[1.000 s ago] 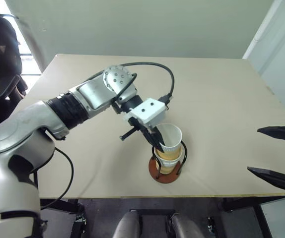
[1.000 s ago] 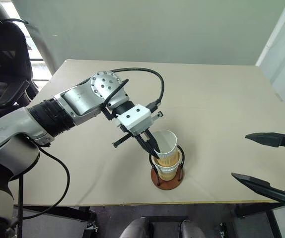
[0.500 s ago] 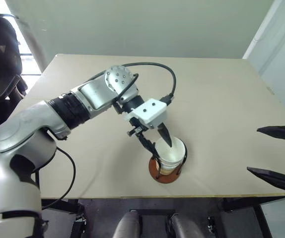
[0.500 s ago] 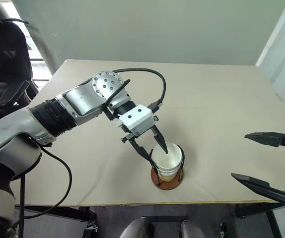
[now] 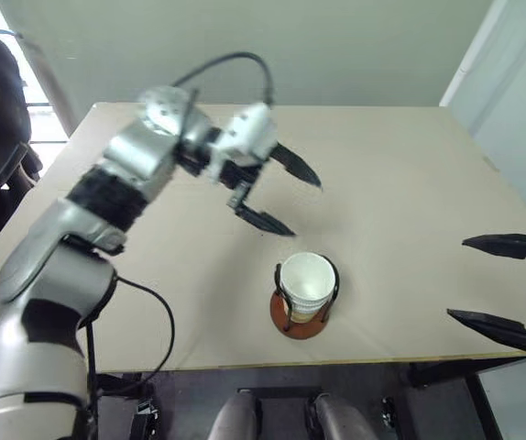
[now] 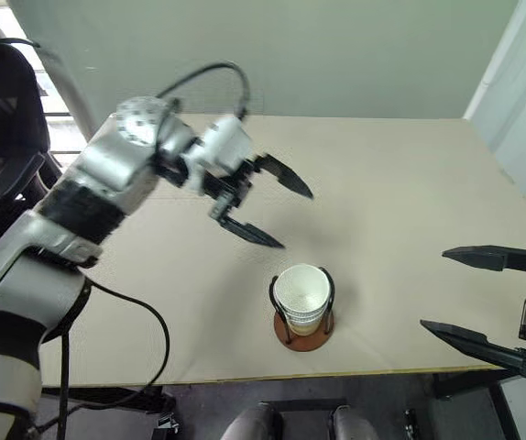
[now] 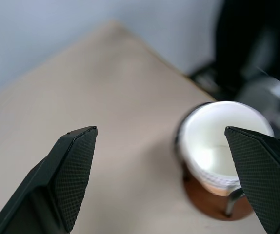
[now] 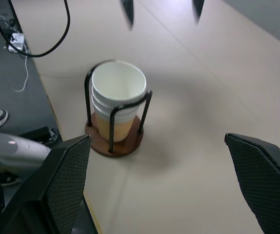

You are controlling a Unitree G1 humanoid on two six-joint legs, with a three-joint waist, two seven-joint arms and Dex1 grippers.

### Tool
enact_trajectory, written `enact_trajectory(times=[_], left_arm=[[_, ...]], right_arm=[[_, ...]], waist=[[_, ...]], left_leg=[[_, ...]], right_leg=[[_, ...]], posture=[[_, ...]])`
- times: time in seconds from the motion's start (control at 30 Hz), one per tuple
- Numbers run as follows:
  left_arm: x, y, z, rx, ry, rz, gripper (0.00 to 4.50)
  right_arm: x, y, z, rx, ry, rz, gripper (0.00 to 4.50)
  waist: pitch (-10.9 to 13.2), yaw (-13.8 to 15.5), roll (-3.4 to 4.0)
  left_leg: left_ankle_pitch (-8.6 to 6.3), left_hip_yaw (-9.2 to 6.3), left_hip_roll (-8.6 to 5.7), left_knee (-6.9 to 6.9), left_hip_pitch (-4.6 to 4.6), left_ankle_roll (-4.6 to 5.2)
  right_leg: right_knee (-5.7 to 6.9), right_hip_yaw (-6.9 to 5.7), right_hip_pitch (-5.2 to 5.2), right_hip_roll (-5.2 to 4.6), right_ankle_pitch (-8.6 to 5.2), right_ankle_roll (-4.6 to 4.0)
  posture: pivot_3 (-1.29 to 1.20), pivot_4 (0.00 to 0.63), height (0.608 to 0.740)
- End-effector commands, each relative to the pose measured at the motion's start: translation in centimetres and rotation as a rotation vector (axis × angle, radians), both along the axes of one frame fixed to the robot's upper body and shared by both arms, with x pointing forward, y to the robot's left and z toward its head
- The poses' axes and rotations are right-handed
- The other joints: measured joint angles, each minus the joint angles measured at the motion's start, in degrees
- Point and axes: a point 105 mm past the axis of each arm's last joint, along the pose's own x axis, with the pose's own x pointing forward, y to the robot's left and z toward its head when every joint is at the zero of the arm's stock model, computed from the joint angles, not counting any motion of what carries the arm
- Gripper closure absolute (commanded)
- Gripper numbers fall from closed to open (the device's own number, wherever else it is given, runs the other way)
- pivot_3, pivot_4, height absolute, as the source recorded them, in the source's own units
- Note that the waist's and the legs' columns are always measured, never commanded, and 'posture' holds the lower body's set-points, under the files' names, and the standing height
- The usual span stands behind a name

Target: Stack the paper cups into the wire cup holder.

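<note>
You will find the paper cups (image 6: 301, 295) nested one inside another in the wire cup holder (image 6: 303, 328), near the table's (image 5: 400, 174) front edge. The stack reads as one white rolled rim on top with further rims banded closely beneath it; the inside is white and the tan-yellow wall shows only low down, behind the black wire loops. The holder's round reddish-brown disc base sits flat on the table, and the loops rise around the stack to just below the top rim. The stack stands upright.

The left gripper (image 5: 281, 197) hangs in the air above the table, up and back from the holder and toward the robot's left. Its two black fingers are spread wide with nothing between them. In the left wrist view the stack lies ahead of the fingertips, nearer one finger than the other, well clear of both.

The right gripper (image 6: 469, 291) waits with its fingertips above the table, just inside its right edge, to the right of the holder and well apart from it. Its fingers are likewise spread wide and hold nothing.

Compare with one second ago: the left gripper then pinched the rim of the top cup, which stood tilted and high on the stack. Half a second ago its fingers were parting over the cup, now sunk into the holder. Since then it has let go completely and lifted away. The right gripper has kept its place.
</note>
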Motion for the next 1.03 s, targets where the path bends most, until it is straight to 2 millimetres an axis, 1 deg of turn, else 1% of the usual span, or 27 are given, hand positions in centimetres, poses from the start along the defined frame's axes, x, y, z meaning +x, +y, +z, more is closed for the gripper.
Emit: enact_trajectory(times=[0.03, 0.07, 0.1, 0.13, 0.17, 0.23, 0.3, 0.33, 0.37, 0.43, 0.5, 0.57, 0.63, 0.73, 0.87, 1.03], left_arm=[[0.7, 5.9, 0.5, -0.084, 0.033, 0.291, 0.02], [0.6, 7.3, 0.1, -0.086, 0.046, 0.364, 0.02], [0.5, 8.3, -0.4, -0.089, 0.059, 0.425, 0.02], [0.2, 10.2, -1.2, -0.105, 0.093, 0.521, 0.02], [-0.2, 11.4, -1.8, -0.117, 0.115, 0.594, 0.02], [-0.6, 12.9, -2.8, -0.146, 0.153, 0.717, 0.02], [-0.9, 13.1, -3.1, -0.168, 0.159, 0.77, 0.02], [-1.3, 13.3, -3.1, -0.185, 0.155, 0.804, 0.02], [-1.7, 13.5, -3.1, -0.196, 0.148, 0.832, 0.02], [-2.7, 14.2, -2.8, -0.216, 0.139, 0.888, 0.02], [-3.2, 14.5, -2.7, -0.229, 0.127, 0.921, 0.02], [-3.6, 15.5, -2.6, -0.244, 0.103, 0.991, 0.02], [-4.3, 16.0, -2.7, -0.251, 0.091, 1.031, 0.02], [-4.8, 16.1, -3.0, -0.249, 0.064, 1.072, 0.02], [-5.5, 16.0, -2.7, -0.277, 0.039, 1.098, 0.02], [-6.1, 16.8, -3.0, -0.282, 0.006, 1.181, 0.02]], right_arm=[[0.6, -0.8, 0.1, -0.014, 0.005, 0.001, 0.0], [0.7, -1.0, 0.0, -0.019, 0.016, 0.001, 0.0], [0.9, -1.3, -0.2, -0.026, 0.027, 0.001, 0.0], [1.3, -1.6, -0.5, -0.043, 0.042, 0.004, 0.0], [1.7, -1.9, -0.6, -0.055, 0.05, 0.009, 0.0], [2.5, -2.0, -0.5, -0.061, 0.052, 0.032, 0.0], [3.1, -2.1, -0.3, -0.058, 0.045, 0.052, 0.0], [3.7, -1.9, -0.1, -0.051, 0.033, 0.076, 0.0], [4.3, -1.7, 0.2, -0.046, 0.022, 0.095, 0.0], [5.6, -1.5, 0.6, -0.039, -0.004, 0.122, 0.0], [6.3, -1.6, 0.8, -0.038, -0.015, 0.131, 0.0], [7.2, -1.6, 1.0, -0.032, -0.032, 0.148, 0.0], [8.1, -1.2, 1.0, -0.028, -0.046, 0.173, 0.0], [9.2, -0.7, 1.1, -0.021, -0.057, 0.216, 0.0], [10.4, 0.1, 1.0, -0.018, -0.057, 0.268, 0.0], [11.7, 1.2, 0.7, -0.012, -0.051, 0.327, 0.0]], waist=[[-0.04, -0.33, 0.06], [-0.04, -0.51, 0.06], [-0.04, -0.52, 0.05], [-0.04, -0.5, 0.04], [-0.04, -0.56, 0.05], [-0.04, -0.41, -0.01], [-0.02, 0.29, -0.05], [-0.01, 0.55, -0.1], [0.0, 0.62, -0.12], [0.0, 0.36, -0.15], [0.01, 0.13, -0.17], [0.02, -0.01, -0.17], [0.02, -0.42, -0.17], [0.04, -0.71, -0.2], [0.07, -0.78, -0.25], [0.08, -0.99, -0.28]], left_leg=[[0.05, 0.0, 0.0, -0.02, 0.0, -0.09], [0.08, 0.0, 0.02, -0.04, 0.02, -0.13], [0.11, 0.02, 0.05, -0.08, 0.04, -0.17], [0.14, 0.02, 0.05, -0.12, 0.05, -0.22], [0.17, 0.0, 0.05, -0.13, 0.05, -0.22], [0.18, 0.02, 0.04, -0.14, 0.09, -0.23], [0.19, -0.02, 0.04, -0.14, 0.11, -0.15], [0.17, -0.02, 0.04, -0.13, 0.12, -0.1], [0.15, 0.0, 0.03, -0.13, 0.14, -0.06], [0.15, 0.02, -0.02, -0.12, 0.18, -0.07], [0.2, 0.03, -0.04, -0.13, 0.17, -0.16], [0.27, 0.01, -0.02, -0.15, 0.25, -0.26], [0.35, 0.04, 0.0, -0.18, 0.35, -0.31], [0.46, 0.11, 0.06, -0.27, 0.57, -0.4], [0.55, 0.11, 0.08, -0.38, 0.75, -0.4], [0.83, 0.13, 0.1, -0.91, 0.95, -0.66]], right_leg=[[0.01, 0.0, -0.04, 0.01, -0.02, -0.01], [0.02, 0.0, -0.05, 0.02, -0.04, -0.02], [0.02, 0.0, -0.06, 0.03, -0.07, -0.04], [0.02, -0.01, -0.07, 0.04, -0.12, -0.05], [0.02, 0.0, -0.05, 0.03, -0.17, -0.01], [0.01, 0.01, -0.04, 0.01, -0.24, -0.05], [0.02, -0.04, -0.15, -0.03, -0.34, -0.16], [0.03, -0.06, -0.15, -0.03, -0.57, -0.64], [0.06, -0.06, -0.13, -0.03, -0.58, -0.74], [0.07, -0.03, -0.09, -0.04, -0.5, -0.84], [0.11, 0.0, 0.03, -0.03, -0.32, -0.93], [0.2, -0.01, 0.01, -0.01, -0.25, -0.99], [0.33, 0.0, -0.01, 0.0, -0.19, -1.09], [0.59, 0.0, 0.01, 0.02, -0.17, -1.24], [0.92, 0.01, 0.0, 0.02, -0.24, -1.44], [0.94, 0.01, -0.08, 0.02, -0.18, -1.71]], posture=[[0.0, 0.15, 0.74], [0.0, 0.15, 0.74], [0.0, 0.15, 0.74], [0.0, 0.15, 0.74], [0.0, 0.15, 0.74], [0.0, 0.15, 0.74], [0.0, 0.15, 0.74], [0.0, 0.15, 0.74], [0.0, 0.15, 0.74], [0.0, 0.15, 0.74], [0.0, 0.15, 0.74], [0.0, 0.15, 0.74], [0.0, 0.15, 0.74], [0.0, 0.15, 0.74], [0.0, 0.15, 0.74], [0.0, 0.15, 0.74]])
